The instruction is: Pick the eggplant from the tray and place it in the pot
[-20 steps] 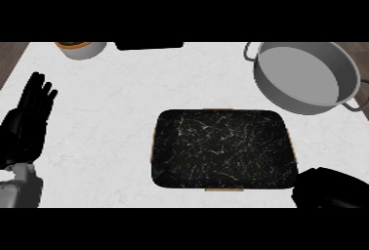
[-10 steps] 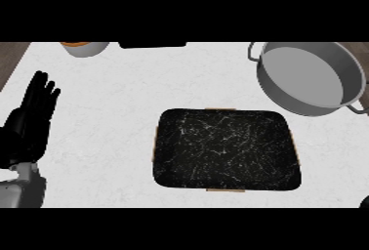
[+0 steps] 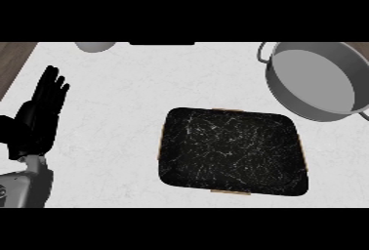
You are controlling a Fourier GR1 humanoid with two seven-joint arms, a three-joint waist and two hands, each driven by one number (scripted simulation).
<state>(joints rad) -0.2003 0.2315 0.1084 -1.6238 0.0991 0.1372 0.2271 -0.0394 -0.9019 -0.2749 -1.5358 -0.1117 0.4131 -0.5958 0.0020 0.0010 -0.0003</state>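
No eggplant is showing on the dark tray (image 3: pixel 232 151) or in the pot (image 3: pixel 317 80) up and right of it, so its handling cannot be judged, while the left hand (image 3: pixel 37 117) is resting flat-fingered far left.

- Grey metal pot (image 3: pixel 317 80), top right: right side and one handle cut off by the view's edge.
- Pale round object (image 3: pixel 96 46), top edge: only lower part shows, kind unclear.
- Flat dark object (image 3: pixel 162 43), top edge: thin strip visible, can't identify.
- Grey left forearm (image 3: pixel 22 188): cut off at lower left.
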